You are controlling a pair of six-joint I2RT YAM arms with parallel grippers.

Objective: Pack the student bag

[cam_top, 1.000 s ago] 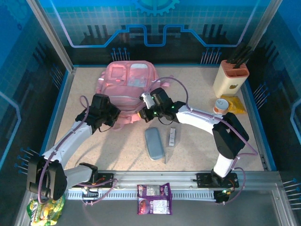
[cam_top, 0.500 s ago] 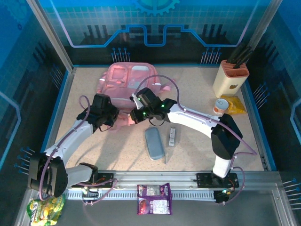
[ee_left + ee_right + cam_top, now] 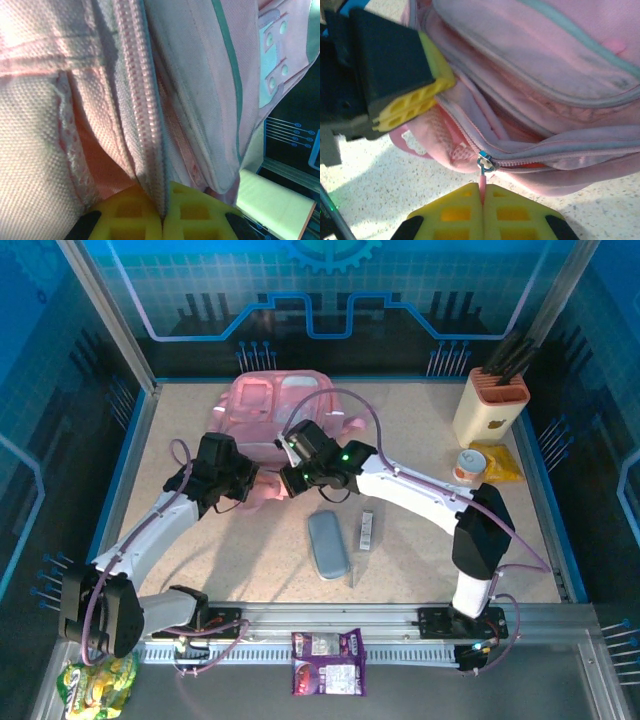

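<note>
The pink student bag (image 3: 272, 404) lies at the back of the table, with its near edge lifted between the two arms. My left gripper (image 3: 163, 214) is shut on the fabric beside the zip track (image 3: 141, 95). It also shows in the top view (image 3: 253, 483) and in the right wrist view (image 3: 415, 102). My right gripper (image 3: 483, 194) is shut on the pink zip pull, just below the metal slider (image 3: 485, 163). In the top view the right gripper (image 3: 289, 478) sits close to the right of the left one. To the left of the slider the zip is closed; to its right it gapes open.
A grey pencil case (image 3: 328, 545) and a small flat bar (image 3: 367, 530) lie in front of the bag. A knife block (image 3: 490, 400), a can (image 3: 468, 463) and a yellow packet (image 3: 500, 462) stand at the right. A purple snack bag (image 3: 328, 662) and a green packet (image 3: 95, 682) lie at the near edge.
My right gripper has slid left along the bag's near edge with the zip pull. The bag has bunched up toward the back. The left gripper has kept its hold.
</note>
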